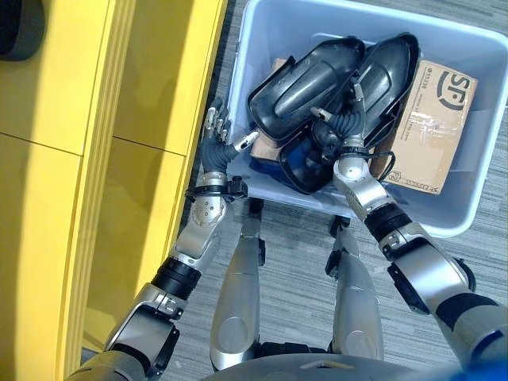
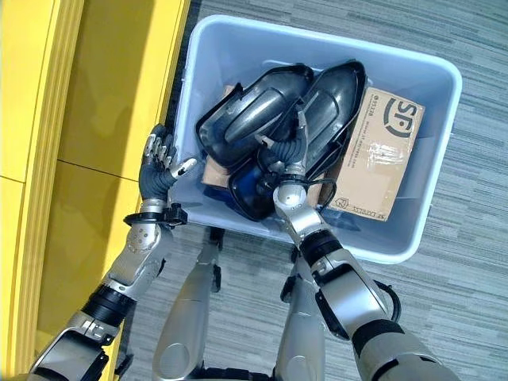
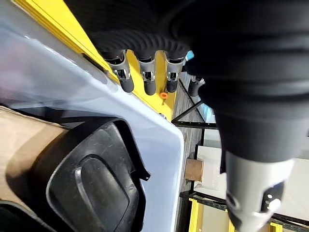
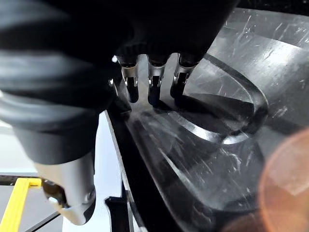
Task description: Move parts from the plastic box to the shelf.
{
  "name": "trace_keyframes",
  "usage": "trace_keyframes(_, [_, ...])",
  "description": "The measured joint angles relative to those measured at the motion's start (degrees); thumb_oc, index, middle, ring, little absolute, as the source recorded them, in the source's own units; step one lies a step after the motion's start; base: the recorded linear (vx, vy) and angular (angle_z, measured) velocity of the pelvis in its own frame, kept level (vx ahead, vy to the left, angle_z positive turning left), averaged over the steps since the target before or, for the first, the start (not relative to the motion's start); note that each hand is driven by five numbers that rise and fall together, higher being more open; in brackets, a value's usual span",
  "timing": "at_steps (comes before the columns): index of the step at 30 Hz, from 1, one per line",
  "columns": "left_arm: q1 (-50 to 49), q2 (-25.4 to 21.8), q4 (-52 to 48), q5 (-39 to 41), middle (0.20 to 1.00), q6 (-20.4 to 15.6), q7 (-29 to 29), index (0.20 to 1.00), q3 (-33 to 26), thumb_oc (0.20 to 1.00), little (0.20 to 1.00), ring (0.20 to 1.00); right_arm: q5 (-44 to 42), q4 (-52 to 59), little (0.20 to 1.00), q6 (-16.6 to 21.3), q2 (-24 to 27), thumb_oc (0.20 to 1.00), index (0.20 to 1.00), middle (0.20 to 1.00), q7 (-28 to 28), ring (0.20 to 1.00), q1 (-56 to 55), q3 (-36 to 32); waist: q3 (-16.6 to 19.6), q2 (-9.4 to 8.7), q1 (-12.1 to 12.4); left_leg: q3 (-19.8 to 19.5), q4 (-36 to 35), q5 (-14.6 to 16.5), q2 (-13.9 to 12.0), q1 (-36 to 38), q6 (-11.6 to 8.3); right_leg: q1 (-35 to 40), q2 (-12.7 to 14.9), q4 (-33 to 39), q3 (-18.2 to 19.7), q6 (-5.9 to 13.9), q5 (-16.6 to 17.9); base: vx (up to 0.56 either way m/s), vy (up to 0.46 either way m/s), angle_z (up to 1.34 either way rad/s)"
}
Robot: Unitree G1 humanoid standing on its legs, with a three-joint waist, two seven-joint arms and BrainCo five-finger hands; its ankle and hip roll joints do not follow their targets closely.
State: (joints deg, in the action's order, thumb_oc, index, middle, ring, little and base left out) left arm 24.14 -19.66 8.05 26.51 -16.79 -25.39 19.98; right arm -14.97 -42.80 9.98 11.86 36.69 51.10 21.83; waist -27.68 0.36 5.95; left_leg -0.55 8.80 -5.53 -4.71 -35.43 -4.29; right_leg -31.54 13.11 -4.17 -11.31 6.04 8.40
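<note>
1. The right hand [image 2: 290, 163] reaches into the plastic box [image 2: 397, 238]; in its wrist view its fingers [image 4: 153, 84] curl down with their dark tips pressed on the glossy surface of a black moulded part [image 2: 329, 107], and its thumb stands apart beside that part's edge. Whether the thumb grips the rim I cannot tell, so a real hold is not certain.
2. The left hand [image 2: 161, 171] hangs at the box's left rim, just outside its wall, fingers [image 3: 147, 77] relaxed and loosely spread, holding nothing.
3. That black part lies tilted in the middle of the box, side by side with a second black part [image 2: 250, 115] of the same shape; both rest on top of the other contents.
4. A smaller dark piece with a blue sheen [image 2: 250, 190] lies under them, near the front wall, just beside the right wrist.
5. A brown cardboard carton [image 2: 377, 155] lies flat on the right side of the box, right beside the nearer black part.
6. The yellow shelf [image 1: 71, 159] stands along the robot's left, close to the box.
</note>
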Motion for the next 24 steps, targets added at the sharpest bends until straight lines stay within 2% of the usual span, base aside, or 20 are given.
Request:
trace_keyframes(10, [0.94, -0.09, 0.0, -0.01, 1.0, 0.0, -1.28, 1.0, 0.3, 1.0, 1.0, 1.0, 0.74, -1.23, 1.0, 0.2, -0.44, 1.0, 1.0, 1.0, 3.95, 1.0, 2.23, -0.87, -0.18, -0.32, -0.14, -0.65, 1.52, 0.01, 0.2, -2.77, 0.05, -2.01, 0.25, -0.83, -0.44, -0.06, 0.03, 0.01, 0.014, 0.02])
trace_keyframes(15, [1.65, -0.1, 0.0, -0.02, 1.0, 0.0, -2.3, 1.0, 0.37, 1.0, 1.0, 1.0, 2.88, -2.97, 1.0, -0.2, -0.5, 1.0, 1.0, 1.0, 4.17, 1.0, 3.37, -0.79, -0.6, -1.1, -0.16, -0.95, 2.47, 0.18, 0.33, -3.77, 0.28, -2.38, 0.36, -0.9, -0.64, -0.09, 0.08, 0.0, 0.03, 0.03])
trace_keyframes(24, [1.43, -1.48, 0.0, 0.03, 1.0, 0.0, -2.18, 1.0, 0.37, 1.0, 1.0, 1.0, 3.41, -8.73, 1.0, -0.21, -0.28, 1.0, 1.0, 1.0, 4.27, 1.0, 7.44, 1.56, -0.54, -1.25, -0.21, -1.72, 3.65, 0.63, 0.96, -5.4, 0.31, -3.05, 0.95, -1.07, -1.19, -0.09, 0.15, 0.01, 0.012, 0.03])
